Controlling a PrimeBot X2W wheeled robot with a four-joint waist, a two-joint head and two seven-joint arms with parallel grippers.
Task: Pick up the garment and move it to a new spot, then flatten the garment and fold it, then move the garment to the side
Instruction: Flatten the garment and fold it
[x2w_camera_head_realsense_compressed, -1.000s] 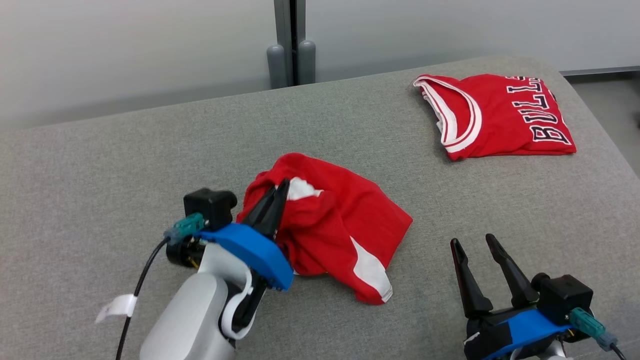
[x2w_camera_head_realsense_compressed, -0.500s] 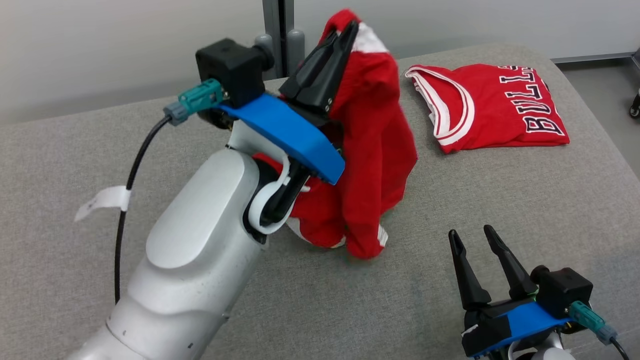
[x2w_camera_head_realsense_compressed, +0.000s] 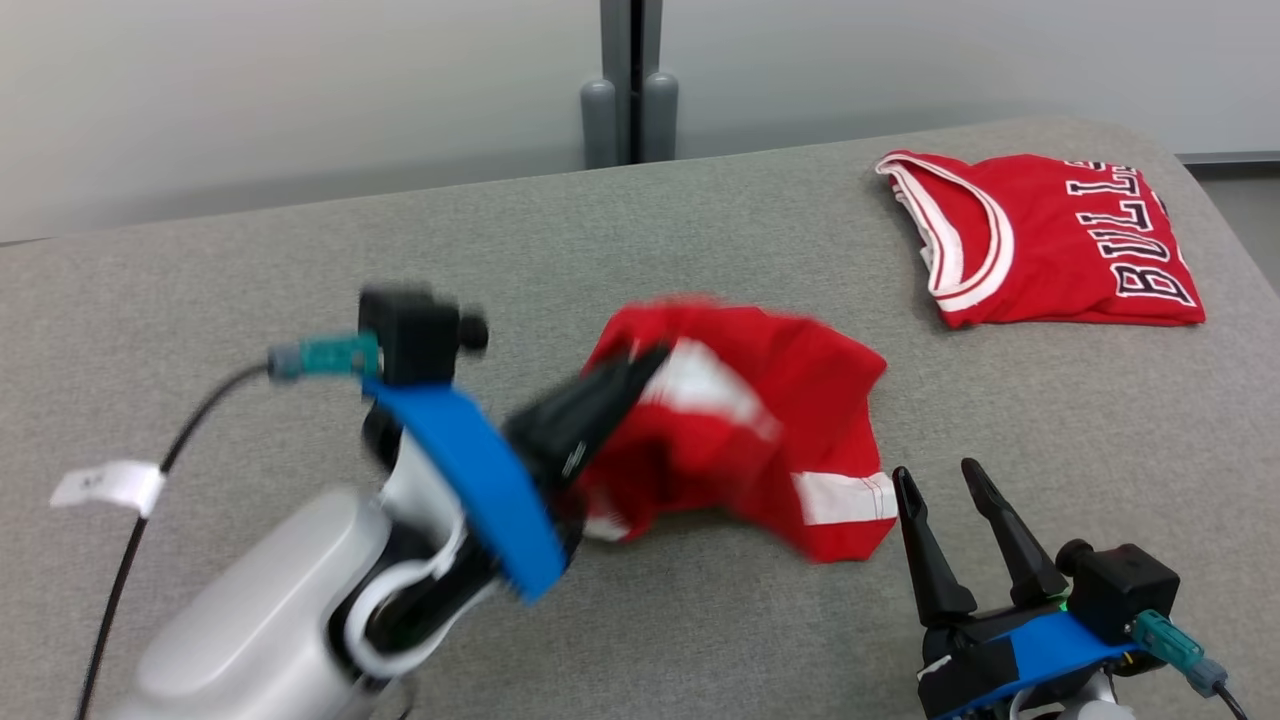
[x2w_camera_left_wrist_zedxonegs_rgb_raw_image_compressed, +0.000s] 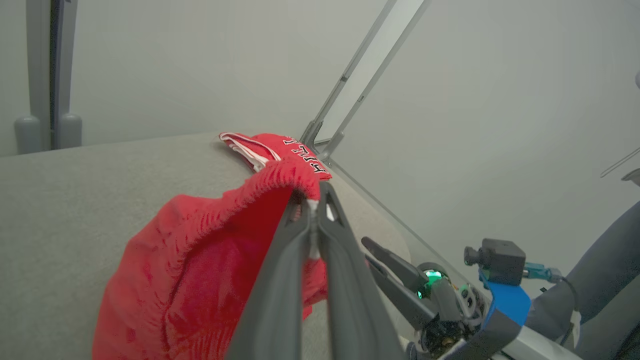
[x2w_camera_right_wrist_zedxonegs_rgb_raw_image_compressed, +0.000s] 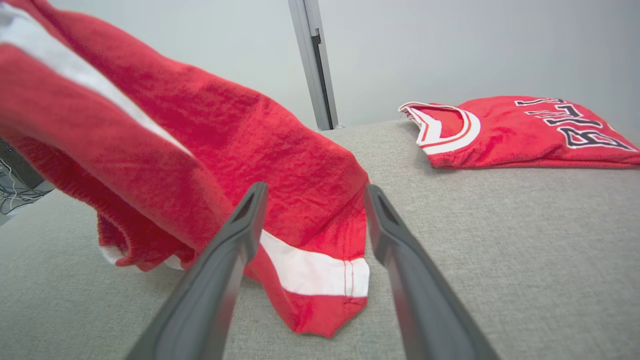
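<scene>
At the middle of the grey cushion (x2w_camera_head_realsense_compressed: 300, 260), the red garment (x2w_camera_head_realsense_compressed: 780, 430) is partly lifted, its edge clamped in the left gripper (x2w_camera_head_realsense_compressed: 652, 356). The right gripper (x2w_camera_head_realsense_compressed: 940, 478), at five o'clock, gapes empty. Relocating looks underway; flattening, folding and setting aside remain.

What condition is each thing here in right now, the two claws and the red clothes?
red garment: crumpled, one end raised, striped hem on the table.
folded jersey: folded flat, lying apart from it.
left gripper: shut on the red garment's edge.
right gripper: open, holding nothing.
</scene>
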